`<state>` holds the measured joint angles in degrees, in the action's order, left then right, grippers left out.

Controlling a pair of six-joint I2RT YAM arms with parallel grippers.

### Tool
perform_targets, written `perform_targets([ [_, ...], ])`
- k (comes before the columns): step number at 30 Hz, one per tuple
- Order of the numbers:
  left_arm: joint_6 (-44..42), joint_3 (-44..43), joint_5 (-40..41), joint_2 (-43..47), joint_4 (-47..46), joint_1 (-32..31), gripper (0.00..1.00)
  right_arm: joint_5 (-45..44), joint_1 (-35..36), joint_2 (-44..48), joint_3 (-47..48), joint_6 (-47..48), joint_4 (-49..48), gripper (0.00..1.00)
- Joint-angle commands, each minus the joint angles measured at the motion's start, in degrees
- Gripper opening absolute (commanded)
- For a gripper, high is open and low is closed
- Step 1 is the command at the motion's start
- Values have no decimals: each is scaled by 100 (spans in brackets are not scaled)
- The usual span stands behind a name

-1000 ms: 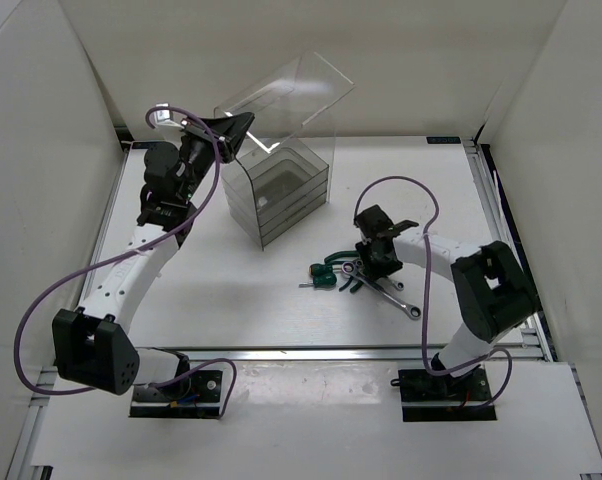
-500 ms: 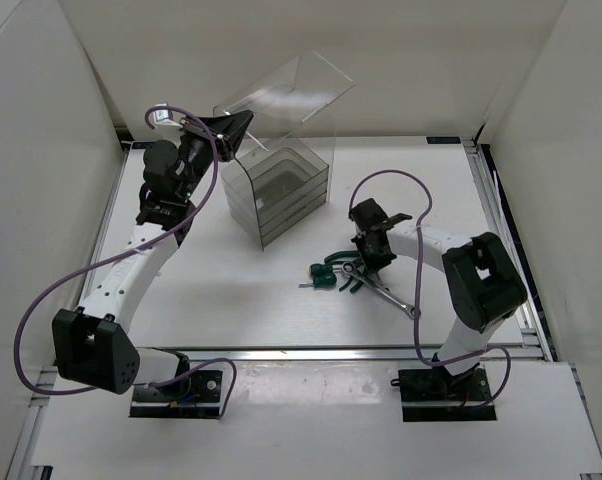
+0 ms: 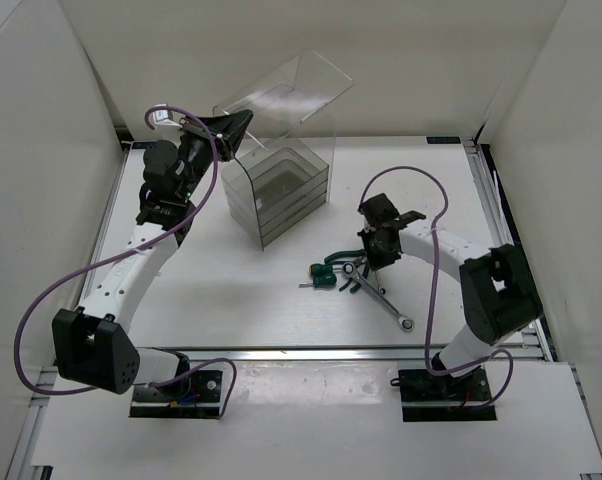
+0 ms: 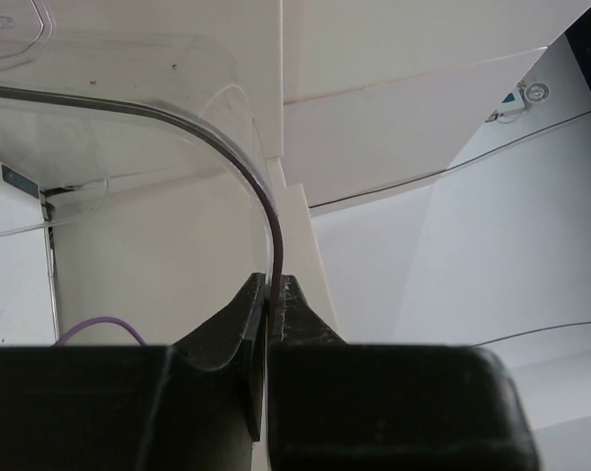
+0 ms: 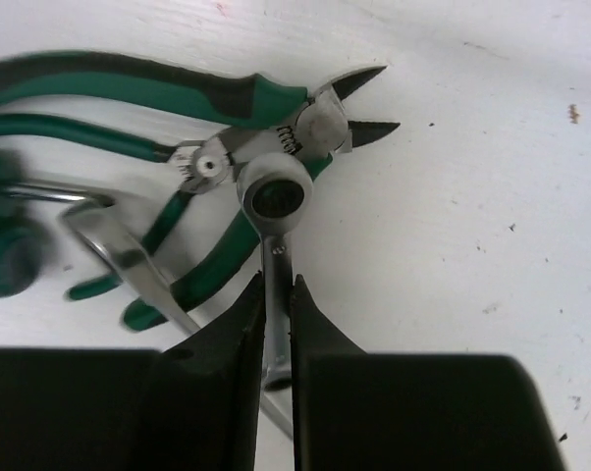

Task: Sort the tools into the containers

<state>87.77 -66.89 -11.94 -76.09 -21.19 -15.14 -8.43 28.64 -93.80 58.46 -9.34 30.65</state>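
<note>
The tools lie in a heap right of centre: green-handled pliers [image 5: 178, 93], a green screwdriver [image 3: 323, 275] and a loose silver wrench [image 3: 386, 305]. My right gripper [image 5: 278, 280] is low over the heap, shut on the shaft of another silver wrench [image 5: 275, 191] just below its ring head. In the top view that gripper [image 3: 373, 262] sits at the heap's right side. The containers are smoky drawers stacked in the organiser [image 3: 281, 195] at the back. My left gripper [image 4: 273, 280] is shut on the rim of a clear plastic part [image 3: 286, 95], held tilted above the organiser.
White walls enclose the table on three sides. The loose wrench [image 5: 129, 260] runs under my right fingers toward the near edge. A purple cable [image 3: 401, 180] loops over the right arm. Bare table [image 3: 211, 290] lies between the arms.
My right gripper has closed on the wrench shaft and shifted slightly. The long wrench's free end has swung toward the near edge. The left arm has not moved.
</note>
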Motion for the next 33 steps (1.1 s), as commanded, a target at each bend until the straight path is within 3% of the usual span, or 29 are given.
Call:
perform_targets([
  [1,469,27,175,-19,-17,-51,10,210,-17,537,595,-365,204,0],
  [7,592,-78,315,-90,-61,-156,10,1044,-17,662,1613,-927,-94,0],
  [19,733,-131,807,-125,-61,-552,10,2907,18,-1184,4077,-2685,-1341,0],
  [28,768,-87,913,-125,-8,-684,10,2399,89,-1756,3858,-4250,-3027,0],
  [33,768,-78,896,-125,18,-719,10,2153,54,-2116,4208,-4760,-3030,0],
])
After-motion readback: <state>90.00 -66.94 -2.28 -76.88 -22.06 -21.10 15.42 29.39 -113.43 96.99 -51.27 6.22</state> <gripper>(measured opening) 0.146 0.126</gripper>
